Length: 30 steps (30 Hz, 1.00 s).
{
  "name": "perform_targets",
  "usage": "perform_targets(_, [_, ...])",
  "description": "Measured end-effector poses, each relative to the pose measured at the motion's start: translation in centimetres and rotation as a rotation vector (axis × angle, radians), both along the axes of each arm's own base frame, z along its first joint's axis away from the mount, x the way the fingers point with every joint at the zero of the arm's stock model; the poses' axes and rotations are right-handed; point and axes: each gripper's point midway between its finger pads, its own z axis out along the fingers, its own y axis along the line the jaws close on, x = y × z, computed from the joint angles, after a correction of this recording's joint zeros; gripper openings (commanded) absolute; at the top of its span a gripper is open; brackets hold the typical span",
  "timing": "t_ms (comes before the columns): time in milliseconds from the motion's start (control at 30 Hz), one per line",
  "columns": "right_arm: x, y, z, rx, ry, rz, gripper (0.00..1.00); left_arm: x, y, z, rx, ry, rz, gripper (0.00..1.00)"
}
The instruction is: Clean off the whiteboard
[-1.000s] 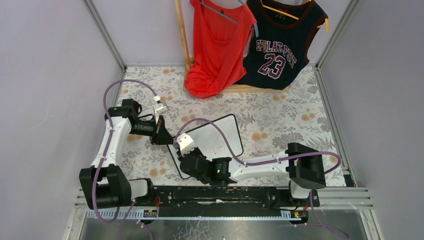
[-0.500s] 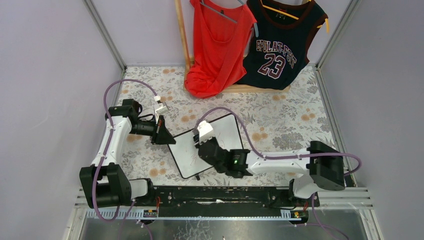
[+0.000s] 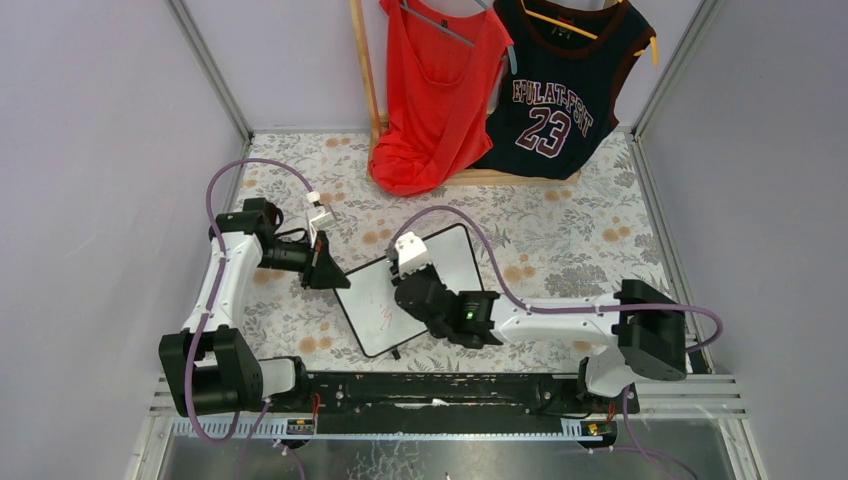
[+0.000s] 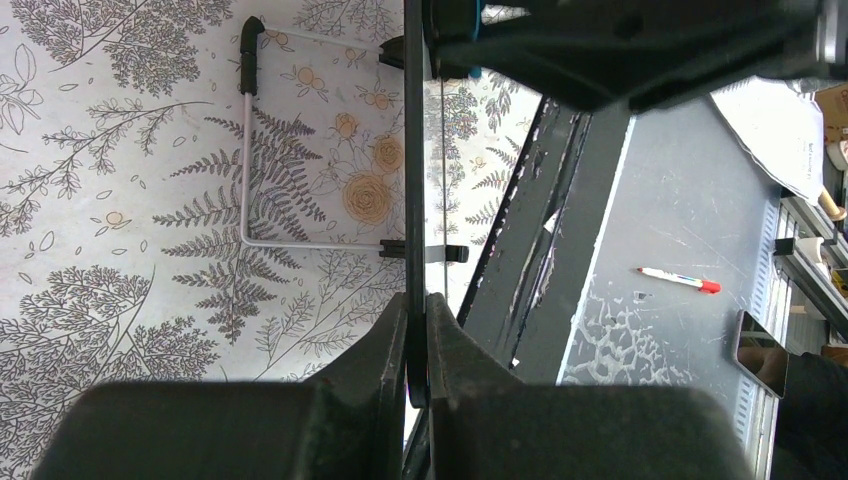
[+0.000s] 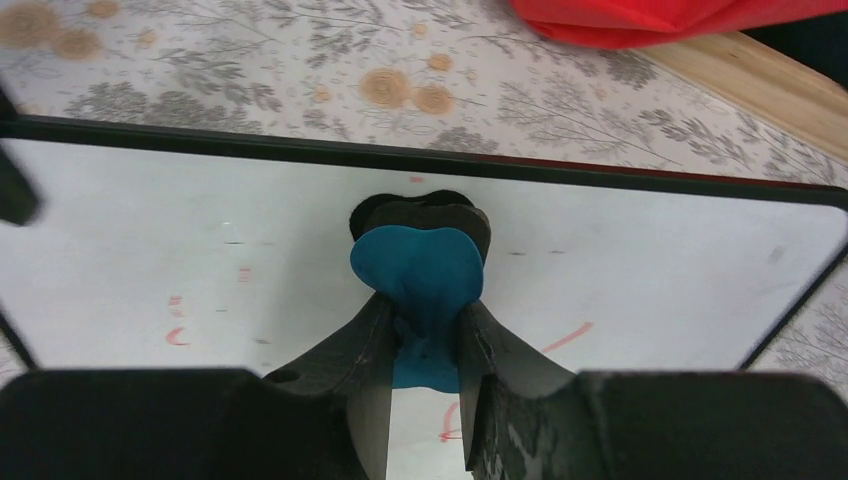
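The whiteboard (image 3: 372, 312) sat mid-table on the floral cloth (image 3: 570, 225), its left edge pinched by the clenched left gripper (image 4: 417, 305). That gripper's camera alone showed a wire stand (image 4: 244, 170) and a red-capped marker (image 4: 678, 280). Only the right wrist view showed the right gripper (image 5: 420, 300) clamped on a blue eraser (image 5: 417, 268), which was pressed to the board among faint red marks (image 5: 566, 337).

Overhead view plus two wrist close-ups.
Top camera looks down from the near edge; wrist cameras sit close; all three share the whiteboard (image 3: 372, 300).
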Motion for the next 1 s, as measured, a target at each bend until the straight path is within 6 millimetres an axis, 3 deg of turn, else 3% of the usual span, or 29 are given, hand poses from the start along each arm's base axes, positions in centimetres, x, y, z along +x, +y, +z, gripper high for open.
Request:
perform_targets(233, [-2.5, 5.2, -0.2, -0.018, -0.007, 0.08, 0.0, 0.1, 0.1, -0.1, 0.008, -0.001, 0.002, 0.0])
perform_targets(467, [-4.2, 7.7, -0.7, -0.008, 0.0, 0.128, 0.0, 0.1, 0.2, -0.1, 0.013, -0.009, -0.002, 0.0])
perform_targets(800, [-3.9, 6.9, -0.5, 0.02, 0.01, 0.117, 0.0, 0.0, 0.0, 0.1, -0.002, -0.014, -0.008, 0.0])
perform_targets(867, [-3.4, 5.7, -0.4, 0.02, 0.014, 0.103, 0.0, 0.0, -0.1, 0.1, -0.004, -0.014, -0.012, 0.0])
perform_targets(1000, [-1.2, 1.5, 0.0, 0.014, 0.013, 0.03, 0.0, -0.1, -0.1, 0.2, -0.007, -0.011, -0.012, 0.0])
